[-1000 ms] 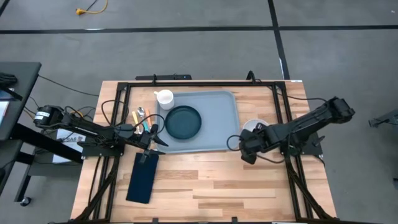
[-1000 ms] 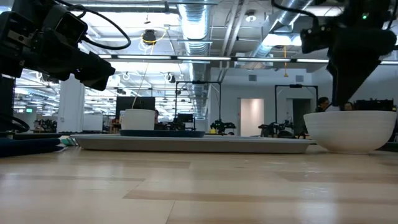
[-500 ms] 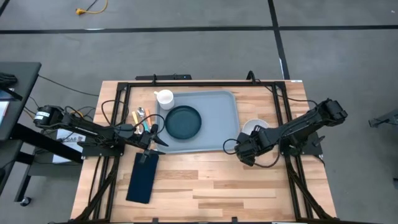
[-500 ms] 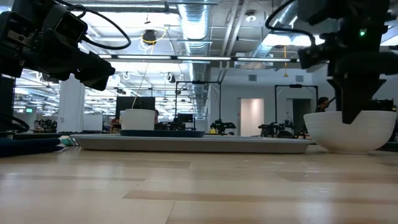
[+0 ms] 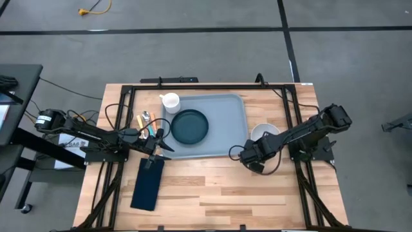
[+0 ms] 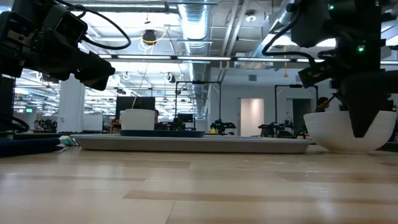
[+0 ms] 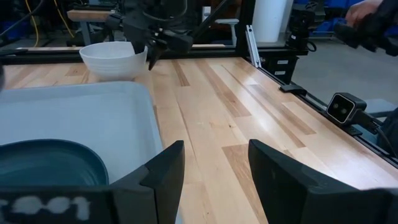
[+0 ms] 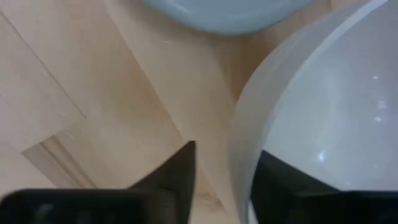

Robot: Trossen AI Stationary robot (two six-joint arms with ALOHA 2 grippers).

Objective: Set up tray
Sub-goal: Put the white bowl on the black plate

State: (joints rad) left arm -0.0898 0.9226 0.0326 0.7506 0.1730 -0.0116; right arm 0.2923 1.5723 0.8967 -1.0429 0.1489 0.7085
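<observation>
Right gripper (image 5: 255, 161), lowered over half a second, straddles the white ceramic bowl's (image 5: 262, 132) rim, fingers parted; grasp imminent. Flat grey-blue plastic tray (image 5: 225, 122) lies at the table's far-centre. Left gripper (image 5: 159, 148) waits, fingers apart.

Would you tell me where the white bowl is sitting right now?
In the high view the white bowl sits on the table just right of the tray, with the right gripper at its near rim.

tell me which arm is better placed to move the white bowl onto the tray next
Right, most likely. The right claw is open, straddling the rim of the white bowl beside the tray. The left claw waits at the tray's opposite edge, by the plate.
</observation>
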